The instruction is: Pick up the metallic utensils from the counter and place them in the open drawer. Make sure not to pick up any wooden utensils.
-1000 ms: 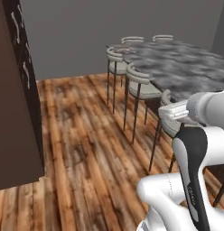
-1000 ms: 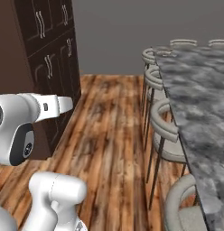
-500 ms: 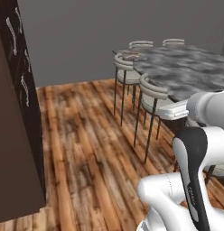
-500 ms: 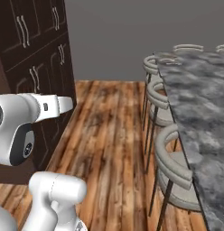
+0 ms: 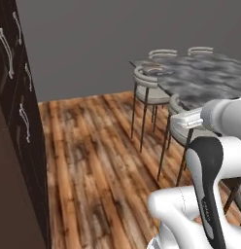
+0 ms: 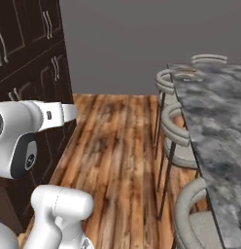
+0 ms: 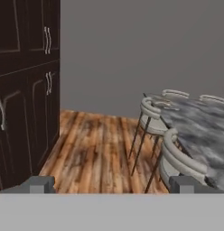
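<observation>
The counter [image 5: 205,78] is a long slab of grey-and-black marbled stone. It runs along the right in the right base view [image 6: 215,121] and lies at the right in the hand view [image 7: 199,124]. The stretch of its top that I see carries a few small, thin things at its far end. These look like the utensils; I see no open drawer. My gripper [image 7: 112,185] is open, its two dark fingertips [image 7: 41,182] standing far apart with nothing between them. It points along the wooden floor, well short of the counter.
Grey round-backed stools [image 5: 149,82] [image 6: 166,80] [image 7: 152,113] line the counter's near side. Tall dark brown cabinets [image 5: 15,121] [image 6: 25,58] [image 7: 23,90] with silvery handles stand on the left. A strip of wooden floor [image 6: 117,146] runs between them to a grey wall.
The whole picture has shifted, so the base has moved. Counter and stools now sit further right in the left base view, and the cabinets look closer. The gripper stays open.
</observation>
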